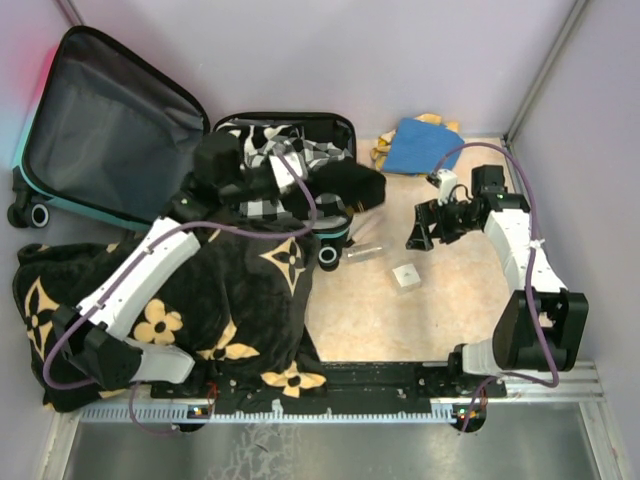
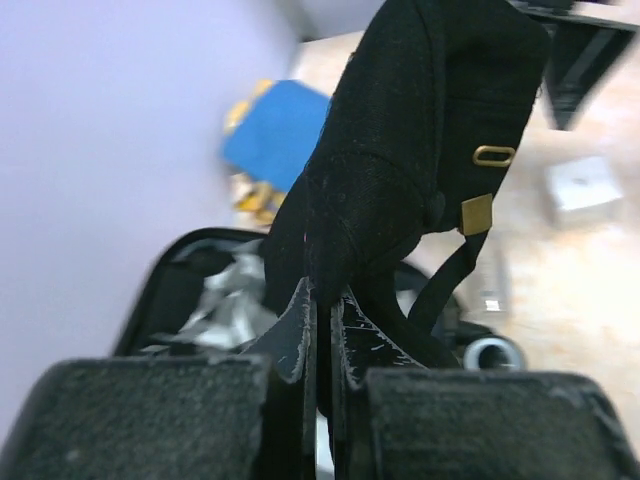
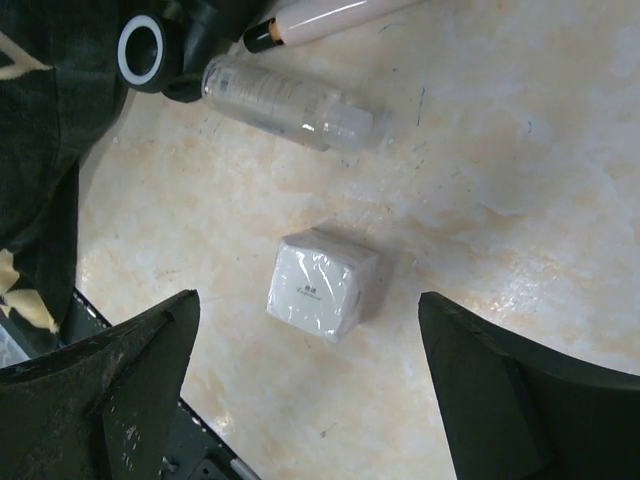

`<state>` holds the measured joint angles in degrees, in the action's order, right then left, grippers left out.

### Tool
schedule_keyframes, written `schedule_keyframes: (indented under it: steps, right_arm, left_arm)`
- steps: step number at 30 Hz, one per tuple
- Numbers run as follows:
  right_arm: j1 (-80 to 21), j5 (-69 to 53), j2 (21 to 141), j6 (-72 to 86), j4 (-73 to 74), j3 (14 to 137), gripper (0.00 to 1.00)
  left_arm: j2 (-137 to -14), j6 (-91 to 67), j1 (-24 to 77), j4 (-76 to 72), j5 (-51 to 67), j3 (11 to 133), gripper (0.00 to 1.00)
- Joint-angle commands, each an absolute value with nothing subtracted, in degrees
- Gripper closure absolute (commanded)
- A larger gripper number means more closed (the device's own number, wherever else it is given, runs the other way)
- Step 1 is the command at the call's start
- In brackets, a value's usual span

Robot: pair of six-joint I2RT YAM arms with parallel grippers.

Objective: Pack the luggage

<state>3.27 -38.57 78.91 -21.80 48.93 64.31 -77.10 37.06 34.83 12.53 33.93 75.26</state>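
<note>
The luggage [image 1: 130, 130] is laid open at the far left of the surface [image 1: 450, 310], its lid [image 1: 90, 110] swung leftward and fabric [image 1: 265, 140] packed in its base [image 1: 335, 125]. A strapped item [image 1: 355, 185] is held over the base's right edge. A blanket [image 1: 230, 300] is spread before it. Right of its wheel [image 1: 328, 255], a bottle [image 1: 365, 252] and a box [image 1: 405, 276] are laid; a cloth [image 1: 420, 145] is bunched far right.

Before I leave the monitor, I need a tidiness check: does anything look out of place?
Yes. The big black blanket sprawls over the table's left side beneath the left arm, bunched against the luggage. A clear bottle lies on its side beside a luggage wheel.
</note>
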Motion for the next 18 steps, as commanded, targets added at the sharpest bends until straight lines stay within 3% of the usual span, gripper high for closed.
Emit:
schedule_keyframes:
  steps: [1,12,18]
  right_arm:
    - [3.34,-39.54,80.69,-20.59,46.14,68.55,0.09]
    - [3.34,-40.19,86.06,-19.1,44.71,73.99,0.09]
    - [3.41,-39.67,87.17,-18.94,44.34,74.27,0.09]
  left_arm:
    - [-79.75,40.19,28.69,13.45,31.41,80.62,0.99]
    - [-96.5,51.45,16.59,-4.23,29.94,88.58,0.99]
    - [-98.69,57.54,15.77,-17.1,37.22,78.67,0.99]
